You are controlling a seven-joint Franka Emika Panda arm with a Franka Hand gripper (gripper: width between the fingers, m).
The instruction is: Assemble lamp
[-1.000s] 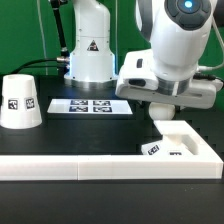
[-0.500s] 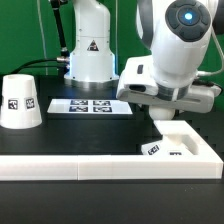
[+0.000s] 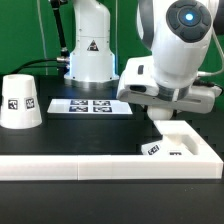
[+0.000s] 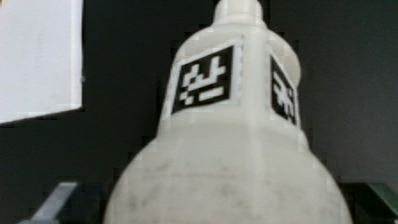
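My gripper hangs at the exterior view's right, shut on the white lamp bulb. In the wrist view the bulb fills the frame, ball end toward the camera between my fingers and neck with black-and-white tags pointing away. The flat square base, with tags on its edge, lies below the bulb in the corner of the white L-shaped wall. The bulb rests on the base. The cone shade stands at the exterior view's left, far from the gripper.
The long white L-shaped wall runs along the front and turns back at the exterior view's right. The marker board lies at mid table. The robot's pedestal stands behind it. A white flat surface shows beside the bulb.
The arm with the bulb has come down slightly from one second ago; in the last half second it has barely moved.
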